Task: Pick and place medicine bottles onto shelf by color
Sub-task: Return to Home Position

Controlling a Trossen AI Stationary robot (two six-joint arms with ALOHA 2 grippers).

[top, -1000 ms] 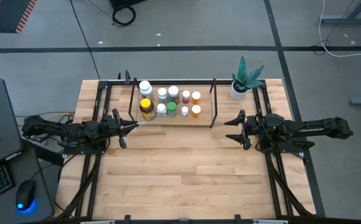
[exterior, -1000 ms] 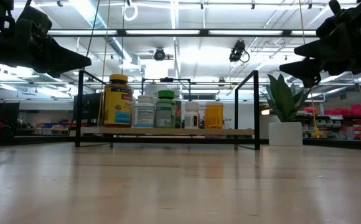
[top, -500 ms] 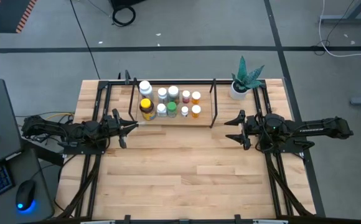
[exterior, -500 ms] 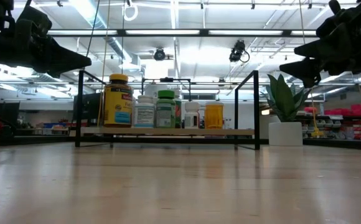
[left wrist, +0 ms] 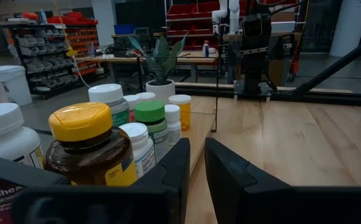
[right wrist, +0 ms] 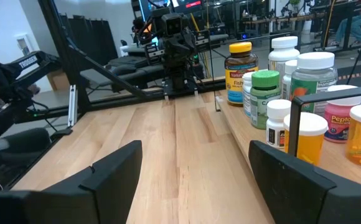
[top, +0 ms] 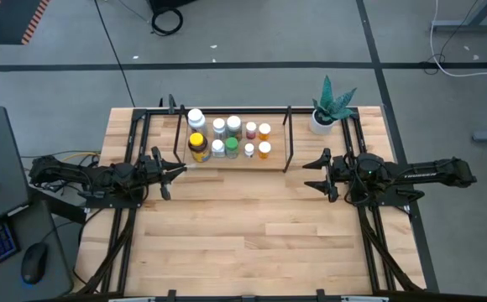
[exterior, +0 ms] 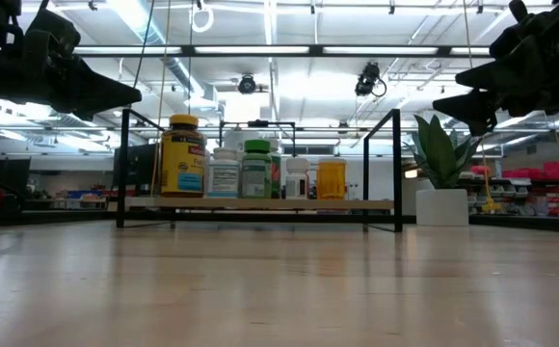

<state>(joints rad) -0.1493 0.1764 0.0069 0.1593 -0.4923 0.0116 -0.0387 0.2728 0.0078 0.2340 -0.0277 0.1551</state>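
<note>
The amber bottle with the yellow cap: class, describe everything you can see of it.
The amber bottle is the largest on the shelf: a round, dark brown translucent body, seemingly plastic, under a wide yellow cap, with a yellow label. It stands upright and capped at the shelf's left end, in the row nearer the arms. A white-capped bottle stands just behind it, a smaller white-capped one beside it; whether they touch it cannot be told. Nothing grips it.

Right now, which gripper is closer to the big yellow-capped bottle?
Left. The left gripper sits by the shelf corner beside that yellow-capped bottle; the right gripper waits past the shelf's opposite end.
</note>
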